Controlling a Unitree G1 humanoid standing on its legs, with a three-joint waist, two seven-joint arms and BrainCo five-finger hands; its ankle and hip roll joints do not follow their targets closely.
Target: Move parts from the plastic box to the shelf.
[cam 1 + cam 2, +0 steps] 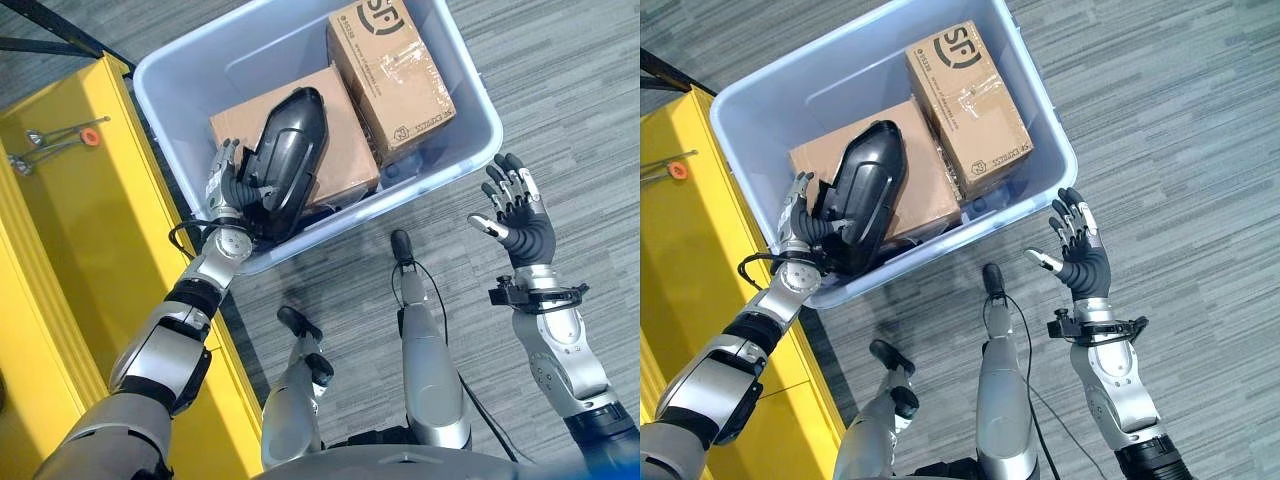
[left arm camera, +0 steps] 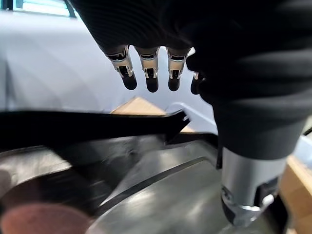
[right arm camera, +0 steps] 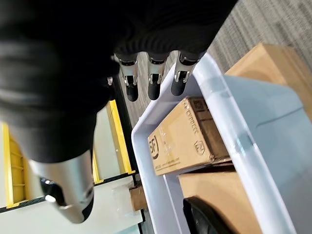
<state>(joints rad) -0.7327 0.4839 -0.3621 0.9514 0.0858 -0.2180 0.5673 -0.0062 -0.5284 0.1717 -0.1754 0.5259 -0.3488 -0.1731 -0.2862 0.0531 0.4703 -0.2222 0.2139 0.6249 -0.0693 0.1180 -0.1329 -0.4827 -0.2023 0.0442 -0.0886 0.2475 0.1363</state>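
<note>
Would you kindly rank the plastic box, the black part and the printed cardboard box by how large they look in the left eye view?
1. Plastic box, clearly largest; it contains the others.
2. Black part and printed cardboard box look about alike; the part is partly covered by the left hand, so their order is unsure.

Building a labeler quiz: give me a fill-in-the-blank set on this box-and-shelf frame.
1. The left hand is at a ____ plastic part in the plastic box.
2. That part lies on top of a flat ____ box.
3. The right hand is held outside the box with its fingers ____.
4. The shelf beside the box is coloured ____.

Missing words: black; cardboard; open; yellow
</note>
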